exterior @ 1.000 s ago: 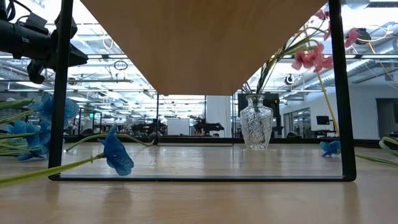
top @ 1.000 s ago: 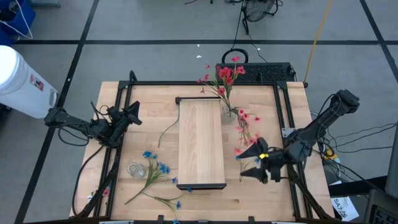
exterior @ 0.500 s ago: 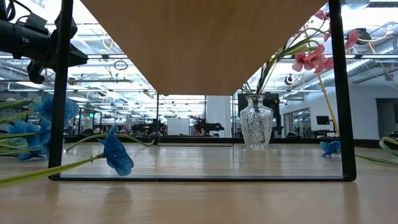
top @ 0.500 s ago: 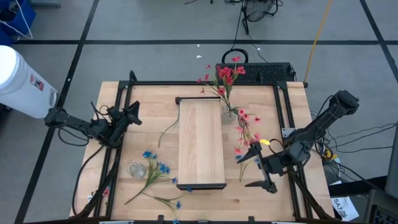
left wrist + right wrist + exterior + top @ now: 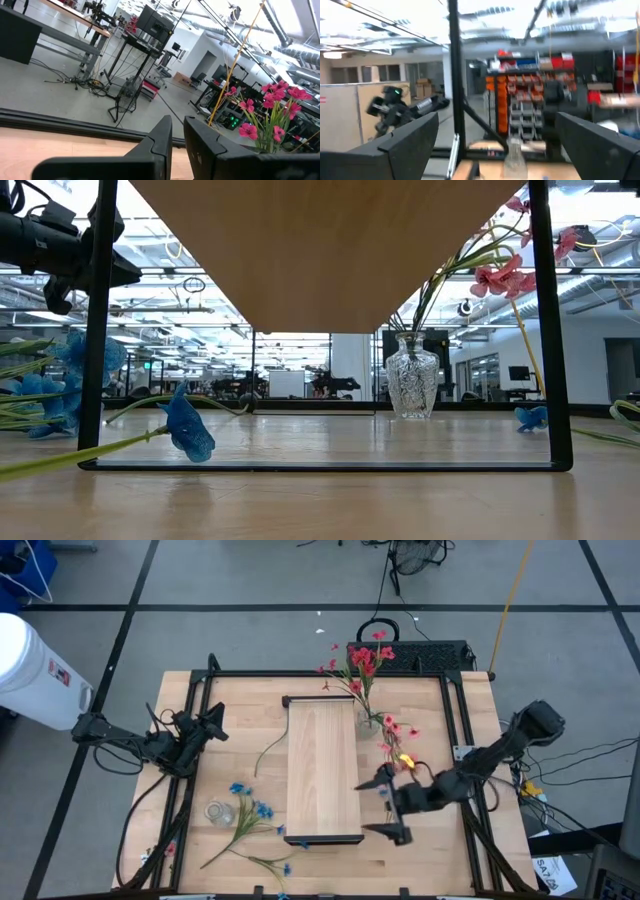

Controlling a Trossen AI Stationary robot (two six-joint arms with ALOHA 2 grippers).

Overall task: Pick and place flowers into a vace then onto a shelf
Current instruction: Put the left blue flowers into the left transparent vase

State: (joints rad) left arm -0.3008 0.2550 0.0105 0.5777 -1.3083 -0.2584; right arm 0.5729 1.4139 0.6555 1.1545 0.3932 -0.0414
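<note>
Since the earlier frames the right gripper has swung leftward across the table, from the right part of the tabletop to just beside the right long edge of the shelf; the left arm and everything lying on the table have kept their places.

Seen from above, the wooden tabletop sits in a black frame on a grey floor marked with dark lines, with a white cylinder off to the far left. The shelf, a pale plank on thin black legs, stands lengthwise in the middle. A clear glass vase stands just right of the shelf's far end, holding the red-pink flowers; more red-pink sprays lean out of the vase toward the right arm. The blue flowers lie at the near left beside a small glass jar, and a bare green stem lies left of the shelf. The low view looks under the plank toward the vase and a large bright hall beyond.

The right gripper's fingers are spread wide, holding nothing. The left gripper hangs over the table's left edge, its fingers drawn almost together with only a slim gap and nothing between them.
</note>
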